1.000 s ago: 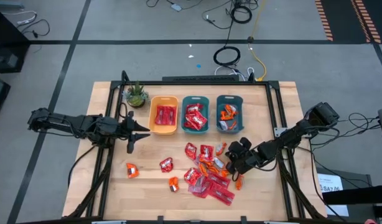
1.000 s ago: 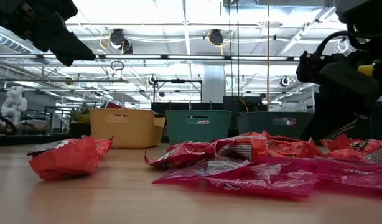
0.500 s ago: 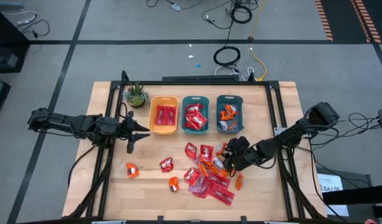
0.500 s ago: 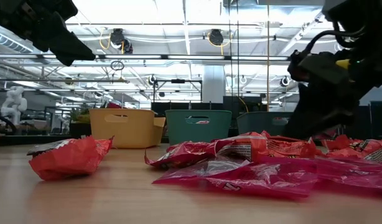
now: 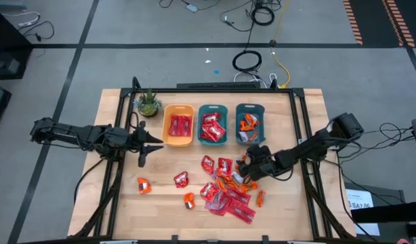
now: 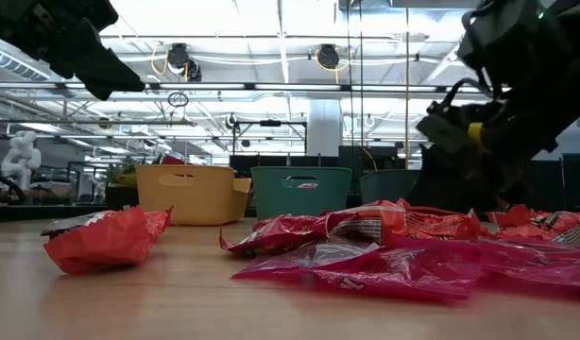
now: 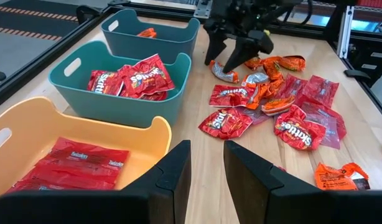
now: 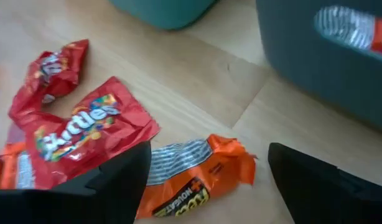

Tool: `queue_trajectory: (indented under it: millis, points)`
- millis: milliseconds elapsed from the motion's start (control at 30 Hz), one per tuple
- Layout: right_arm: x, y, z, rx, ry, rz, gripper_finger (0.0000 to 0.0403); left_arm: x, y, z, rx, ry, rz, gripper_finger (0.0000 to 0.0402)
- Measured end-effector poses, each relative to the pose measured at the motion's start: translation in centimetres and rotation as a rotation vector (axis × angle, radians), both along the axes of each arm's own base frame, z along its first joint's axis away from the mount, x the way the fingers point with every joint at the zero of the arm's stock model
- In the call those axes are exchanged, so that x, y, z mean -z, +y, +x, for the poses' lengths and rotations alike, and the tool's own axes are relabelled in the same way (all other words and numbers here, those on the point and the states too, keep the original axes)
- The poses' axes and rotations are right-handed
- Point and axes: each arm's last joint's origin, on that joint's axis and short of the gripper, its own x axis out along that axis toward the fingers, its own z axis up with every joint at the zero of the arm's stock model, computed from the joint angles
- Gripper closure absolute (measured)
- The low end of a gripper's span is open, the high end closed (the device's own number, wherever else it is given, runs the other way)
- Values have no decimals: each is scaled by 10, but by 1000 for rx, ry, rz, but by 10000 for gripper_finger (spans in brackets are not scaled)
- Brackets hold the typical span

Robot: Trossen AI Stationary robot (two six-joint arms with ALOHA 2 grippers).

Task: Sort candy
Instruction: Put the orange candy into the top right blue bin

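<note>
One orange sweet [image 8: 197, 174] lies on the surface just before the teal bins, straddled by the right tool [image 8: 206, 177], spread wide; its long axis runs across the gap. Left tool [image 7: 206, 177] waits by the yellow bin, holding nothing.
</note>
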Motion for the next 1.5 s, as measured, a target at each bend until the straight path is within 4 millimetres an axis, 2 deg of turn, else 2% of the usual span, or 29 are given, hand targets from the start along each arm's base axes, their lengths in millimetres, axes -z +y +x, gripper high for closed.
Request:
queue_trajectory:
  millis: [133,267,433,600,667,1000,1233,1367,1500]
  points:
    - [11,-1,3,-19,48,-6,100,0,0,0,0,0,0,297]
    - [19,0,4,-19,77,-29,147,0,0,0,0,0,-1,297]
    - [17,1,7,-24,70,-32,249,0,0,0,0,0,0,297]
    - [8,3,11,-122,75,-35,366,0,0,0,0,0,0,297]
    - [4,4,10,-153,77,-20,388,0,0,0,-1,-1,0,297]
    - [-24,5,7,-190,-20,92,398,0,0,0,0,0,0,297]
    - [-62,0,0,-177,-183,53,398,0,0,0,0,0,0,297]
    - [-86,-12,-6,-122,-273,-61,398,0,0,0,0,0,0,297]
    - [-102,-37,-10,-48,-308,-85,398,0,0,0,0,0,1,297]
